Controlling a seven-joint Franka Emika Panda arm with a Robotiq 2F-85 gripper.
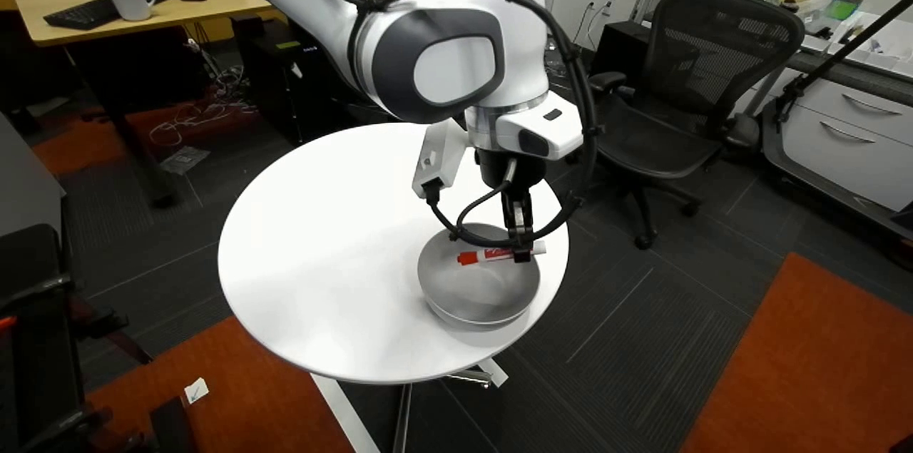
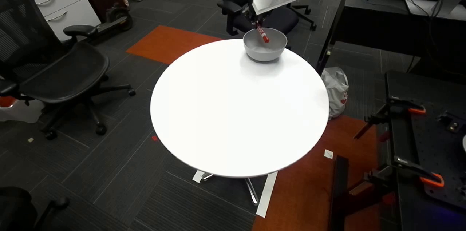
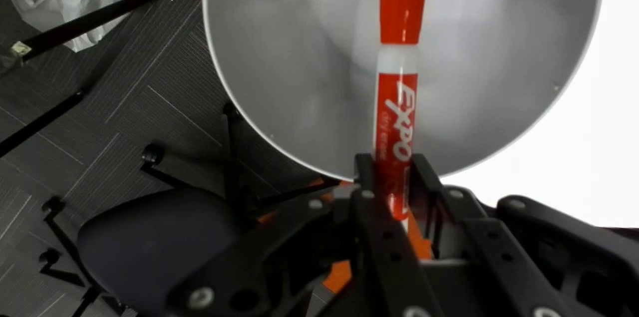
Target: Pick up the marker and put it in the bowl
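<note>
Marker [image 3: 397, 107] clamped in your tool [image 3: 393, 164], over bowl [image 2: 264, 53]; bowl at far edge of bench [image 2: 236, 114], exterior view.

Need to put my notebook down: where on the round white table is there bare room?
Most of the white table looks bare: a broad patch runs from the bowl to the table's opposite edge. It is crowded around the bowl, with only a narrow strip between it and the nearest edge; there the gripper holds the marker over the bowl.
</note>
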